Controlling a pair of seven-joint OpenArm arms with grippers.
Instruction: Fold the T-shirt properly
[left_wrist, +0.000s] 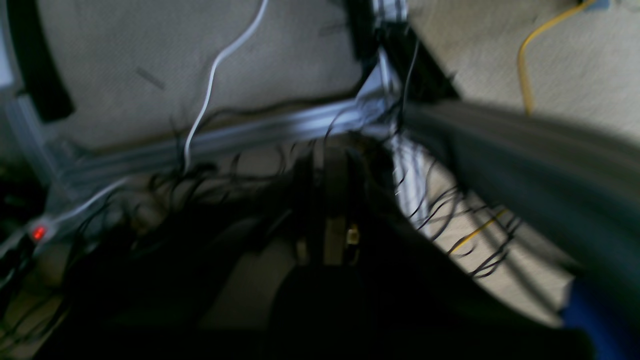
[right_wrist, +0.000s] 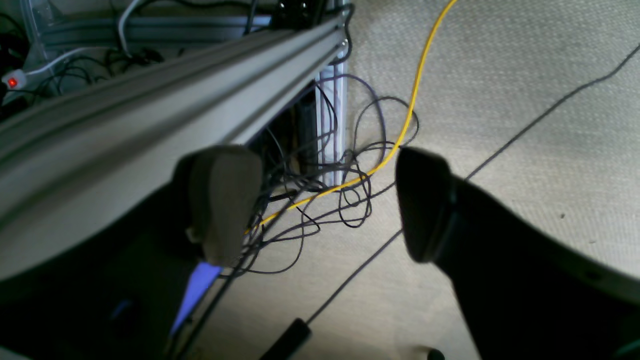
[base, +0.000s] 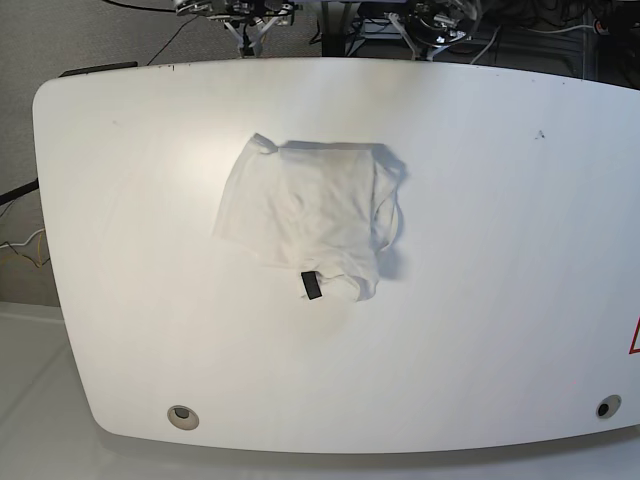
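Observation:
The white T-shirt (base: 310, 208) lies in a loosely folded, rumpled bundle in the middle of the white table (base: 500, 300). Its small black tag (base: 312, 285) shows at the near edge; no print shows. Both arms are drawn back beyond the table's far edge, well away from the shirt. My right gripper (right_wrist: 325, 200) is open and empty, hanging over the floor and cables; it shows in the base view (base: 245, 20) at the top left. My left gripper (base: 435, 22) is at the top right. The left wrist view is dark and blurred, so its jaws cannot be read.
Aluminium frame rails (right_wrist: 150, 110) run under the table edge. Tangled black cables (right_wrist: 345, 195) and a yellow cable (right_wrist: 415, 100) lie on the carpet. A power strip with a red light (left_wrist: 39, 232) is there. Two round holes (base: 182, 416) sit near the table's front edge.

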